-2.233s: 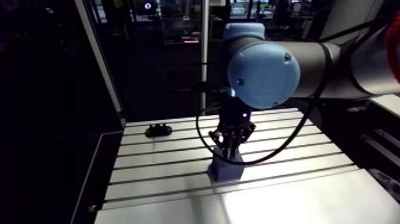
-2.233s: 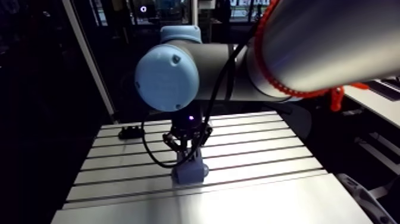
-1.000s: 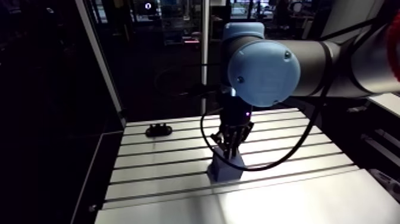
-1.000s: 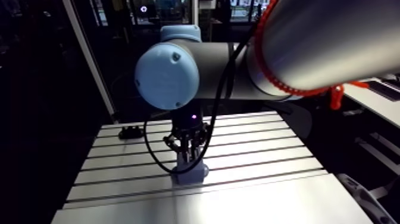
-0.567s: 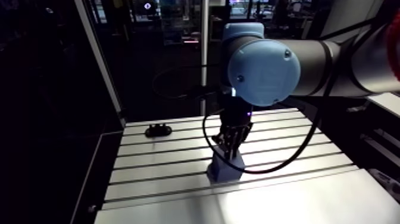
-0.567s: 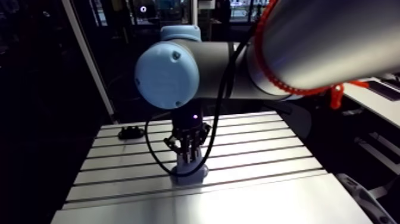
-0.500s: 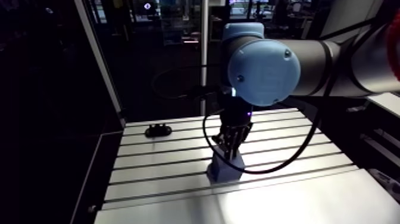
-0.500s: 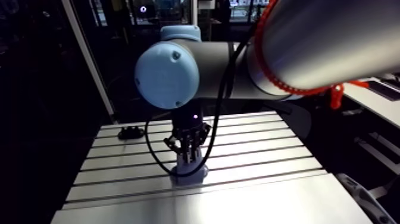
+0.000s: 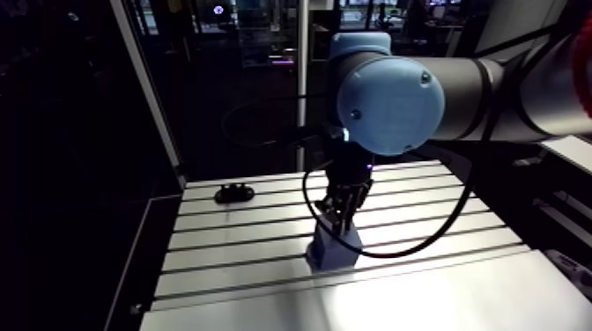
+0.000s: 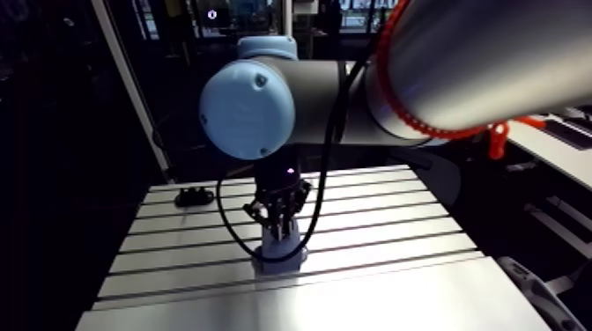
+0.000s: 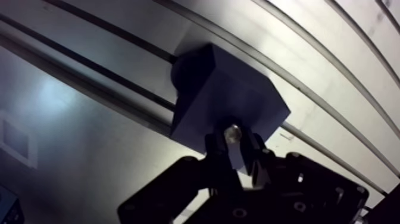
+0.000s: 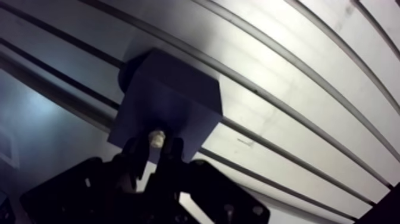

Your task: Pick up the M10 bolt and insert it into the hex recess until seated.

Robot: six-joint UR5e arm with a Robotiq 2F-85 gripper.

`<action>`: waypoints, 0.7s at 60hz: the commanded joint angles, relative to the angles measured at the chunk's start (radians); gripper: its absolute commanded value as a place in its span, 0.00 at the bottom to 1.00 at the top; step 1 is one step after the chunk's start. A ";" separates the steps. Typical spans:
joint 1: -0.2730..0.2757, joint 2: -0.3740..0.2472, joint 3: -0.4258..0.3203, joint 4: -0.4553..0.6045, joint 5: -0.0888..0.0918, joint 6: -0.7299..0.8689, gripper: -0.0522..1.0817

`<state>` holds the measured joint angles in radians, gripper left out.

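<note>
A blue-grey block (image 11: 226, 101) stands on the slotted aluminium table (image 9: 229, 238). In the wrist view my gripper (image 11: 233, 143) is shut on the M10 bolt (image 11: 233, 133), whose shiny metal end shows between the two fingertips, right over the block's top face. The hex recess is hidden under the bolt and the fingers. In the arm view the gripper (image 9: 338, 220) hangs straight down onto the block (image 9: 335, 251).
A small black part (image 9: 234, 191) lies near the table's far left corner. The table's slots run left to right. A light grey upright frame post (image 9: 150, 97) stands at the left edge.
The wrist has turned a little and the cable loop beside it has shifted. The gripper stays over the block with the bolt held.
</note>
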<state>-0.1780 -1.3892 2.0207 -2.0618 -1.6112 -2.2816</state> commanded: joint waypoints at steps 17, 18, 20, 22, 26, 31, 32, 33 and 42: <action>0.003 0.000 0.005 -0.011 0.000 -0.013 0.35; 0.003 0.000 0.006 -0.013 -0.003 -0.013 0.26; 0.003 -0.001 0.008 -0.014 -0.003 -0.010 0.16; 0.003 -0.001 0.009 -0.016 -0.003 -0.007 0.09; 0.003 -0.004 0.010 -0.019 -0.003 -0.008 0.06; 0.002 -0.004 0.008 -0.025 -0.003 -0.006 0.06; 0.002 -0.004 0.008 -0.025 -0.003 -0.006 0.06; 0.002 -0.004 0.009 -0.029 -0.003 -0.006 0.06; 0.002 -0.004 0.008 -0.040 -0.003 -0.001 0.05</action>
<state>-0.1755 -1.3925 2.0285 -2.0876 -1.6141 -2.2878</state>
